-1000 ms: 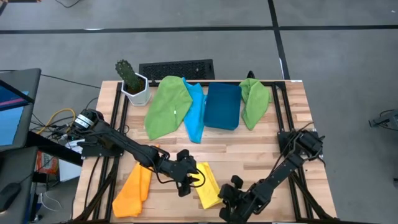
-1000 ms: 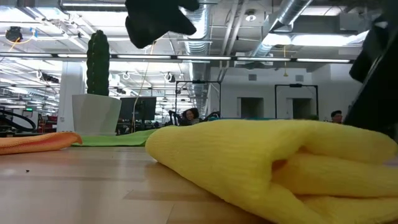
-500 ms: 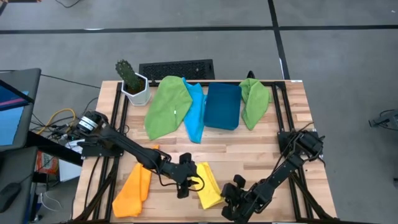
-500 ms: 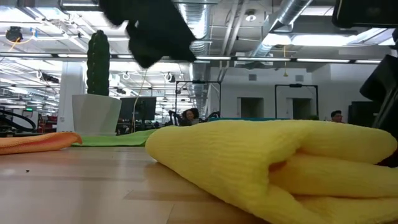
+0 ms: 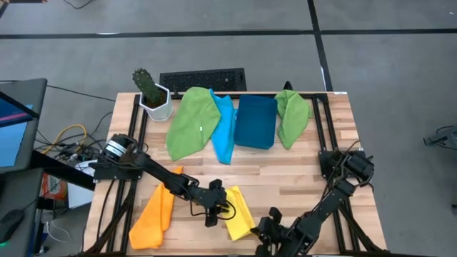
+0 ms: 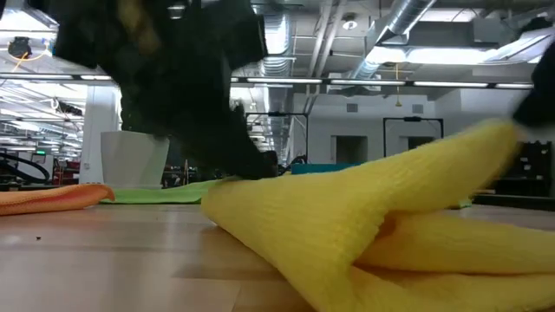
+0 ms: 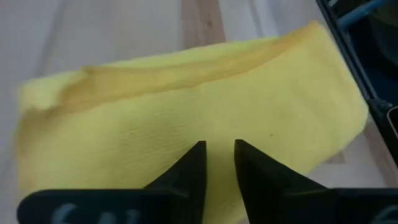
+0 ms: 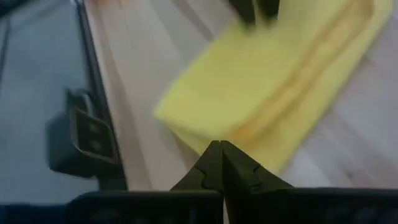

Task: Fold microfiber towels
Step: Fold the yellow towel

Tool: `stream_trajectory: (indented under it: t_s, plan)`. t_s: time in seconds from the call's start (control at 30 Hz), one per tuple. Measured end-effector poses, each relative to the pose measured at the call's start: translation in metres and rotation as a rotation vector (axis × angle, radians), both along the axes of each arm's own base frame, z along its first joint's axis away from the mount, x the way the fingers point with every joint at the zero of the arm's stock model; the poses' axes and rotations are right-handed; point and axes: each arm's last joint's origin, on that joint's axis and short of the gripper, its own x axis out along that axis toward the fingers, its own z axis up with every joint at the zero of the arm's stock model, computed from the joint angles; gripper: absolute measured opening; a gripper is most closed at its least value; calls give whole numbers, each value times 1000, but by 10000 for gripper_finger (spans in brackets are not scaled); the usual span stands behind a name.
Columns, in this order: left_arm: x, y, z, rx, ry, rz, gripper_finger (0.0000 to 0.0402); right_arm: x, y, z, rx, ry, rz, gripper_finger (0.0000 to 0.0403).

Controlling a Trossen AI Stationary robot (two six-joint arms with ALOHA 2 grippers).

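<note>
Right now the left gripper [image 7: 217, 155] hangs over the soft yellow microfiber towel [image 5: 238, 212] with its jaws a narrow slit apart, nothing caught between them that I can see. Across the towel, near the table's front edge, the right gripper [image 8: 219, 155] is clenched tight, its tips at the cloth's lifted corner; whether it pinches fabric I cannot tell. If either arm pulls with a poor bite, the folded layers could slide open or bunch on the pale wooden table [image 5: 293, 175].

Bare wood [image 5: 285, 178] lies open mid-table; the blue bin [image 5: 256, 121], towels and seemingly the cactus pot [image 5: 156, 102] crowd the far edge.
</note>
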Motion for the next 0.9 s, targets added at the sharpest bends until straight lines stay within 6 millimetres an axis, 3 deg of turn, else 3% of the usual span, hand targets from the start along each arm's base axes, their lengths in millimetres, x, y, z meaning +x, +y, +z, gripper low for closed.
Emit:
stream_trajectory:
  t_s: [0.13,0.27,0.4,0.63,0.77,0.9]
  plan:
    - [5,0,-12,-24,-2,-2,67,14,2,15,-37,-74,11,29]
    - [9,1,-14,-28,-8,-6,66,27,-6,15,-40,-51,51,26]
    - [12,3,-12,-32,-14,-5,66,26,-13,-9,-34,13,24,21]
    - [20,8,-4,-101,-14,-11,66,8,7,-50,48,74,-15,26]
    - [28,11,10,-122,-57,-23,66,3,13,-66,67,68,-60,27]
    - [32,12,14,-95,-81,-39,66,1,15,-69,87,60,-74,24]
